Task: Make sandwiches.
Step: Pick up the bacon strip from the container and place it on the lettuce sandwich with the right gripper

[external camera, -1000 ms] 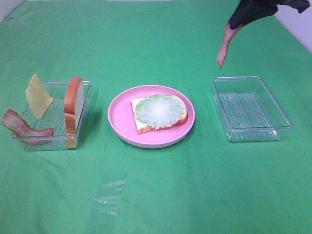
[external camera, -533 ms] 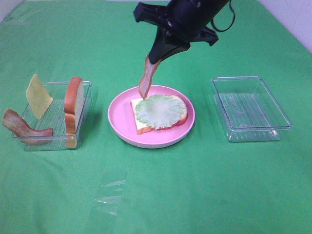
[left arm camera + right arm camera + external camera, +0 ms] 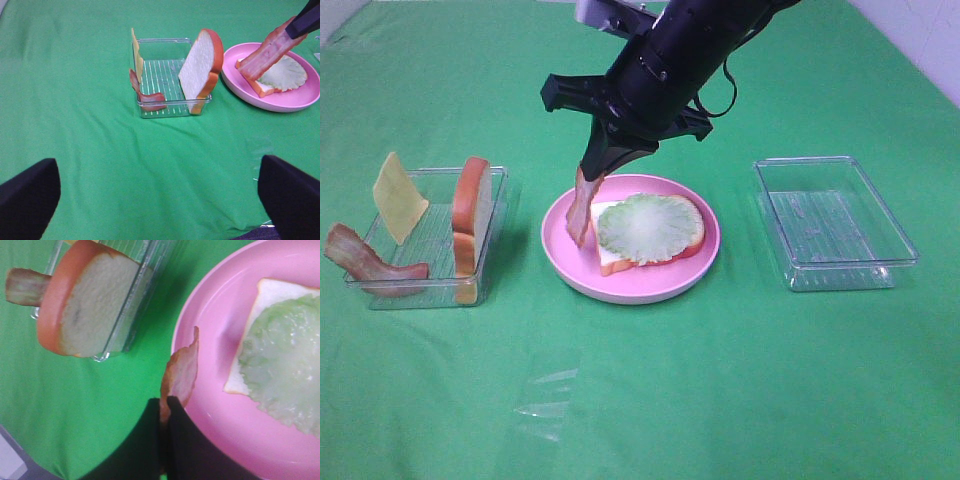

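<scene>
A bread slice [image 3: 608, 248] topped with a pale green lettuce leaf [image 3: 645, 226] lies on the round pink plate [image 3: 560, 243]. My right gripper [image 3: 603, 160] is shut on a red-brown bacon strip [image 3: 581, 207] that hangs down over the plate's left side, its lower end by the bread's left edge. The right wrist view shows the strip [image 3: 181, 374] between the shut fingers [image 3: 172, 412]. The left clear tray [image 3: 498, 190] holds an upright bread slice [image 3: 472, 212], a yellow cheese square [image 3: 398, 197] and another bacon strip [image 3: 365, 262]. My left gripper [image 3: 160, 200] is open and empty, well short of that tray [image 3: 172, 102].
A second clear plastic tray [image 3: 832, 222] stands empty to the right of the plate. Green cloth [image 3: 720, 390] covers the whole table. My right arm [image 3: 690, 50] reaches in from the back right, over the area behind the plate.
My right gripper has carried the bacon strip from the far right, above the right tray, leftward and down to the left side of the pink plate.
</scene>
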